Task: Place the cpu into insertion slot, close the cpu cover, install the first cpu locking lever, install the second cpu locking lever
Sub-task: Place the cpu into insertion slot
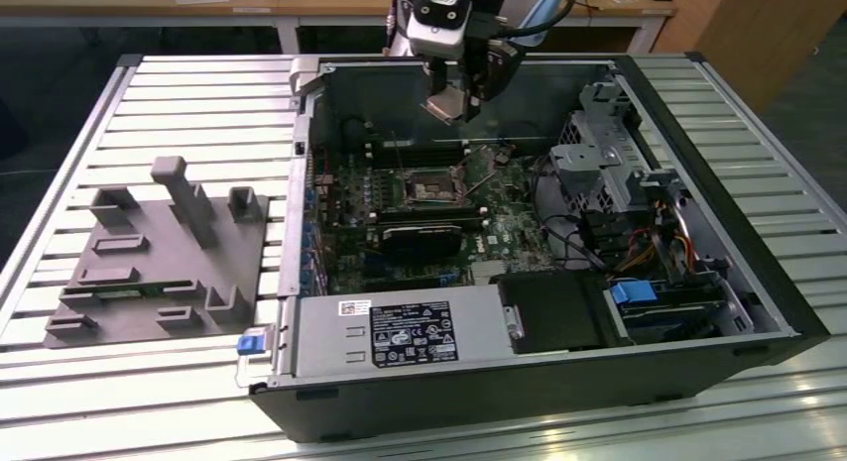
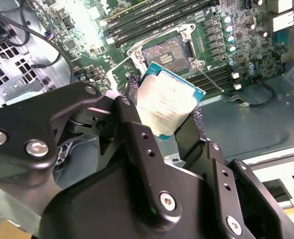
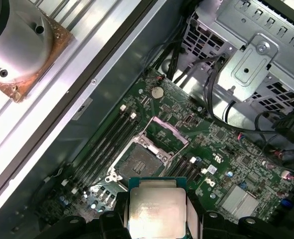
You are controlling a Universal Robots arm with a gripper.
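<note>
Pinching the cpu [image 2: 169,102] by 2 opposite edges in the gripper [image 2: 164,99], black fingers [image 2: 132,119] closed against it, dull metal top turned toward both wrist views. Hangs in the air over the open computer case [image 1: 781,312], near its back wall in the exterior view, clear of the green motherboard [image 3: 236,159] and not yet seated. Leaves the insertion slot [image 3: 137,162] bare underneath, with the cpu cover [image 3: 169,133] standing open at 1 edge and long memory slots [image 3: 103,144] running along another.
</note>
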